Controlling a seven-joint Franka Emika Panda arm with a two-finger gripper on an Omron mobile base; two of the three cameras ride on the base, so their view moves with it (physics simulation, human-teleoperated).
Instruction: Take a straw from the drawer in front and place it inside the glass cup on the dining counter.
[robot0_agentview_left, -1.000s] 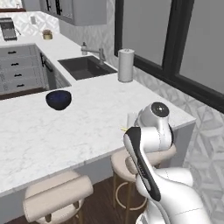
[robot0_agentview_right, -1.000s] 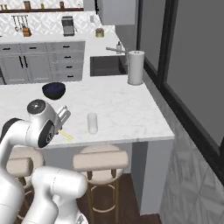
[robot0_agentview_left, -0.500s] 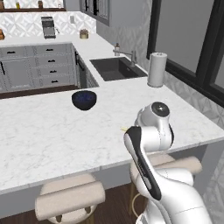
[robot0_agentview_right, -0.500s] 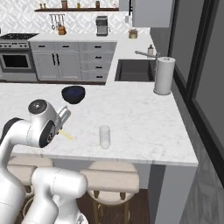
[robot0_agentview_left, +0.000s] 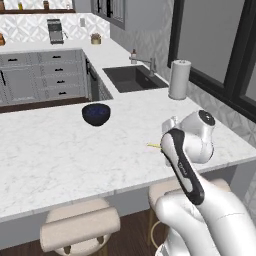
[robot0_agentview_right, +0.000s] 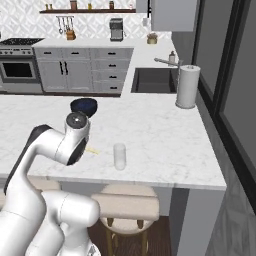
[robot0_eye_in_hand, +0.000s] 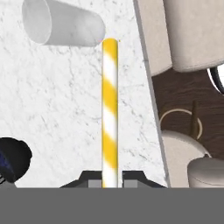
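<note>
Over the dining counter (robot0_agentview_right: 165, 145), the gripper (robot0_eye_in_hand: 110, 177) is clamped on the yellow-and-white striped straw (robot0_eye_in_hand: 110, 113), whose tip sits near the glass cup (robot0_agentview_right: 119, 156), so fetching looks done and only insertion remains.

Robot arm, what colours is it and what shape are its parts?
The arm is glossy white, built of fat rounded tubes. Its joints have dark caps with a grey round disc, and one link carries a black strip. The gripper ends in two small dark finger tips.
</note>
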